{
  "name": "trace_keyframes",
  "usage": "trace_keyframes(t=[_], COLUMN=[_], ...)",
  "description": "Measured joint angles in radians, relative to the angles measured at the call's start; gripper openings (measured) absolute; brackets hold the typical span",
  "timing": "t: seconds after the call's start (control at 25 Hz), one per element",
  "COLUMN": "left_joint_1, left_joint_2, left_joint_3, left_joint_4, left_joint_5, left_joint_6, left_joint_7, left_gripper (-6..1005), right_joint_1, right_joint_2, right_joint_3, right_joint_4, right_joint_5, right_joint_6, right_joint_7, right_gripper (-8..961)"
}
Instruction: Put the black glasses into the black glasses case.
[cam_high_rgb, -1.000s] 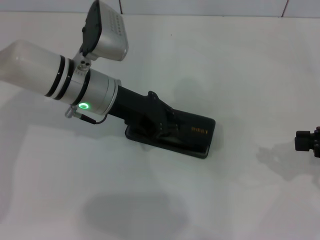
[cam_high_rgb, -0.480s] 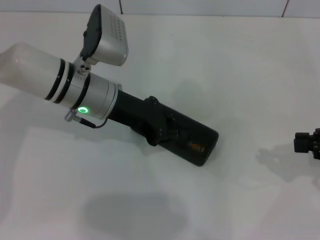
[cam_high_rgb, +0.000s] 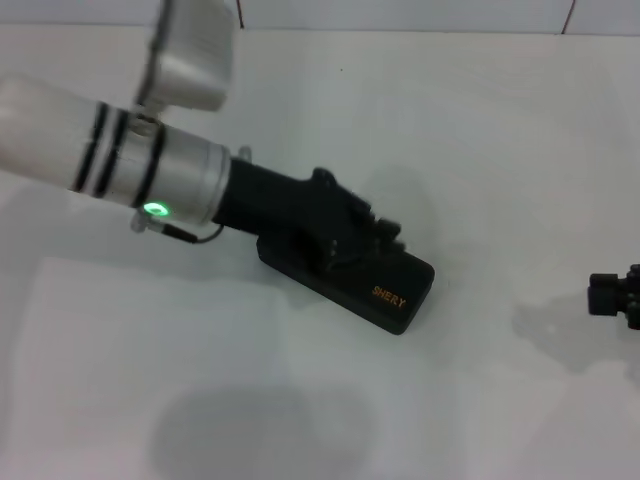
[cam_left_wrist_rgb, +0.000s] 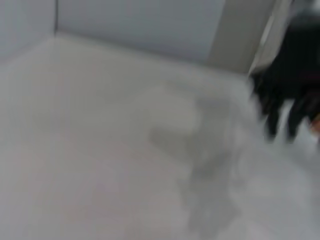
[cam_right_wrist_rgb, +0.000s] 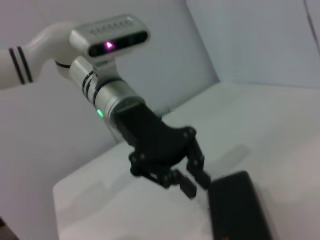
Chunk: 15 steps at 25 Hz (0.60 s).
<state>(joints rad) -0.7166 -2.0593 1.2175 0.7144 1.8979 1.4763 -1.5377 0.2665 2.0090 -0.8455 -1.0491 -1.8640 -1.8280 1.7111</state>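
Left claw (cam_right_wrist_rgb: 187, 182) hangs released just above the closed black glasses case (cam_high_rgb: 352, 279) mid-surface (cam_high_rgb: 500, 150), glasses unseen, presumably inside; right claw (cam_high_rgb: 612, 295) parked at the edge, state indeterminate; advise a straight lift clear, without nudging the lid.

black glasses case (cam_high_rgb: 375, 288) shut – contents hidden, right gripper (cam_high_rgb: 612, 297) edge-cropped

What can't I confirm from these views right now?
- The black glasses: not visible in any view; the black glasses case looks shut, so its contents are hidden.
- Left gripper: fingers nearly closed above the case in the right wrist view; the head view cannot settle contact.
- Left wrist view: motion blur, only dark shapes at one edge.
- Right gripper: cut off by the head view's edge.
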Motion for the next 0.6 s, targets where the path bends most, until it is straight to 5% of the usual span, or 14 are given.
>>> trace_keyframes(t=[0.24,0.48,0.6], left_joint_1=[0.173,0.251,0.283], left_joint_2=[0.002,0.029,0.045], left_joint_3=[-0.071,-0.201,-0.2], left_joint_4=[0.289,0.245,0.246], left_joint_5=[-0.271,-0.464,-0.464], left_joint_6=[0.226,0.465,0.485], left_joint_7=[-0.029,0.093,0.09], left_gripper=[188,205,279], right_joint_1=[-0.001,0.021,0.053], right_joint_2=[0.006,0.011,0.014], right_joint_3=[-0.009,-0.04,-0.09], right_joint_4=[0.058,0.172,0.185], right_joint_5=[0.149,0.382,0.413], right_joint_6=[-0.111,-0.186,-0.159], right_joint_7=[-0.222,-0.411,-0.42], right_gripper=[133,141,251])
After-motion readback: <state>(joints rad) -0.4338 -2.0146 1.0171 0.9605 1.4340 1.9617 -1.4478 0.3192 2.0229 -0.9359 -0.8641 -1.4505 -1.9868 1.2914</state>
